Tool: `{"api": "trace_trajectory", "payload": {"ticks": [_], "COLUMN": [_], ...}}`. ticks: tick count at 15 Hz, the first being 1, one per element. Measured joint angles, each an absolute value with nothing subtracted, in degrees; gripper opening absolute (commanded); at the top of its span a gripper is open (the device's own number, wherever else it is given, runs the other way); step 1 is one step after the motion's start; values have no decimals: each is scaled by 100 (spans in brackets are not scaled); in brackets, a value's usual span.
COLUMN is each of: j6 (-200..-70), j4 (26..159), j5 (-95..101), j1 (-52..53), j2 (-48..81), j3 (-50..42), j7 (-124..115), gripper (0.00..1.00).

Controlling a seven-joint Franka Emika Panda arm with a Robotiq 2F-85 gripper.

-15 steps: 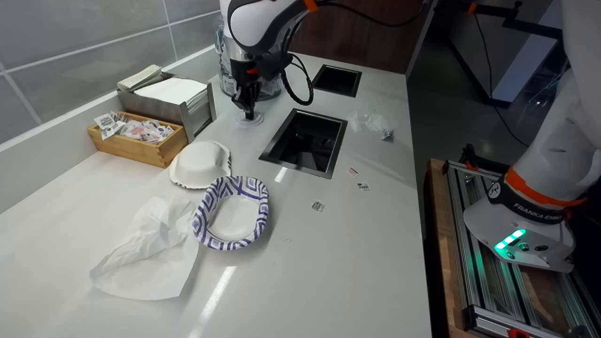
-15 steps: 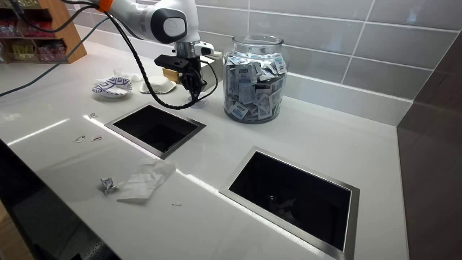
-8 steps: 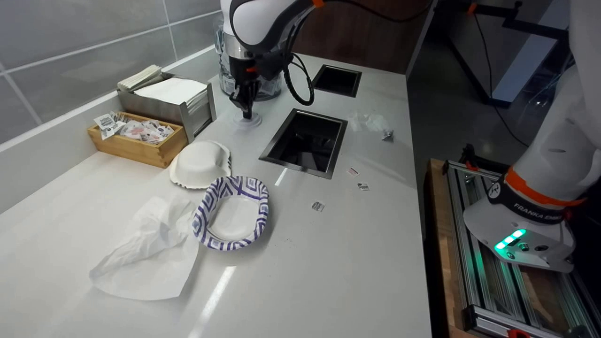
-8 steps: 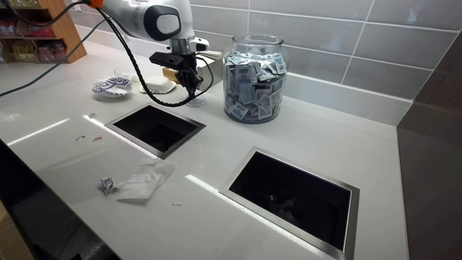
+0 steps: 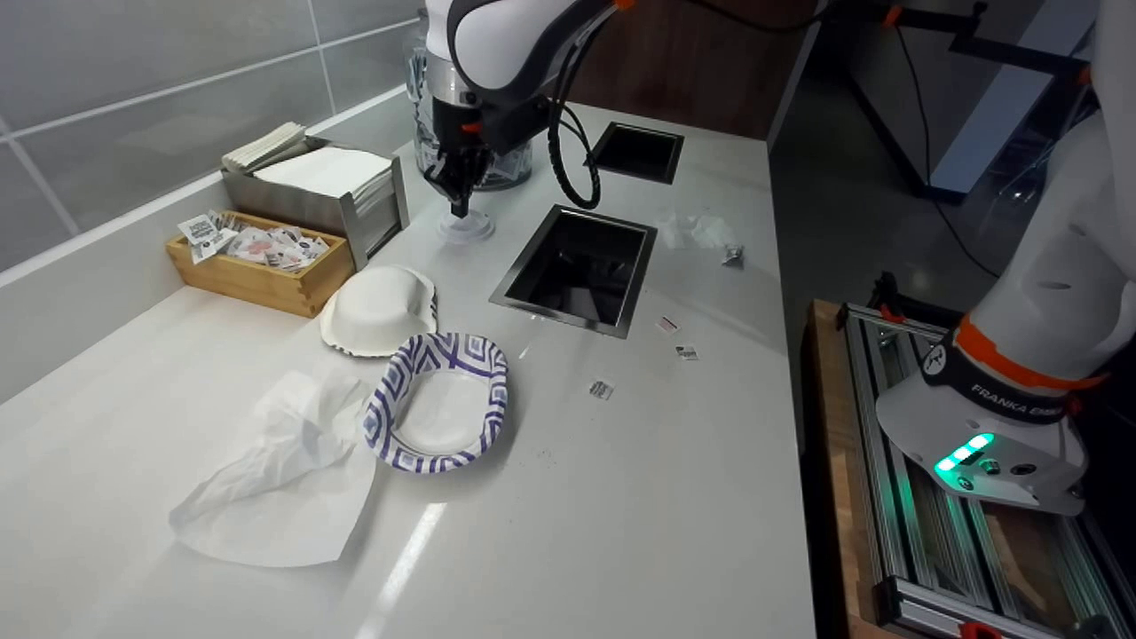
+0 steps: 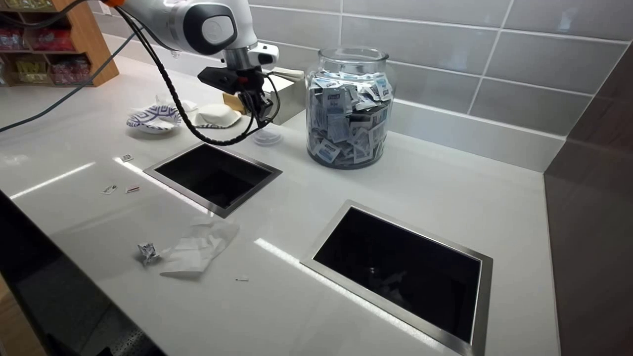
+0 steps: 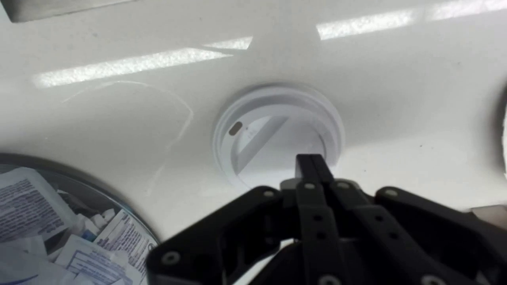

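A round white cup lid (image 7: 285,138) lies flat on the counter, and in both exterior views it sits between the dark opening and the napkin holder. My gripper (image 7: 309,158) stands shut just over the lid, its two fingertips pressed together with nothing between them. The near part of the lid is hidden behind the fingers in the wrist view. In an exterior view the gripper (image 5: 459,211) points down at the lid (image 5: 467,231), seemingly a little above it. The gripper (image 6: 261,124) also shows a small gap over the lid (image 6: 269,139).
A glass jar (image 6: 348,109) of wipe packets stands close to the lid. Nearby are a steel napkin holder (image 5: 377,213), wooden packet box (image 5: 266,280), upturned bowl (image 5: 377,311) and patterned bowl (image 5: 439,408). Two framed openings (image 5: 577,271) cut the counter; crumpled paper (image 6: 198,252) lies by one.
My gripper has lifted slightly off the lid and shifted a little toward the napkin holder, staying shut. The lid has slid a short way toward the bowls.
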State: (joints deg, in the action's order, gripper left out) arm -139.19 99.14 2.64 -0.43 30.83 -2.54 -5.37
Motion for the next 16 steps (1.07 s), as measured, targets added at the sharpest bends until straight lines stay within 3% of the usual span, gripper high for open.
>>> {"api": "trace_trajectory", "payload": {"ticks": [9, 16], "j6": [-13977, -13972], "j4": [9938, 9929], "j5": [227, 88], "j1": [-45, -48], "j2": [3084, 3287], "j3": [-480, -491], "j7": [-1342, -1534], "gripper": [99, 100]}}
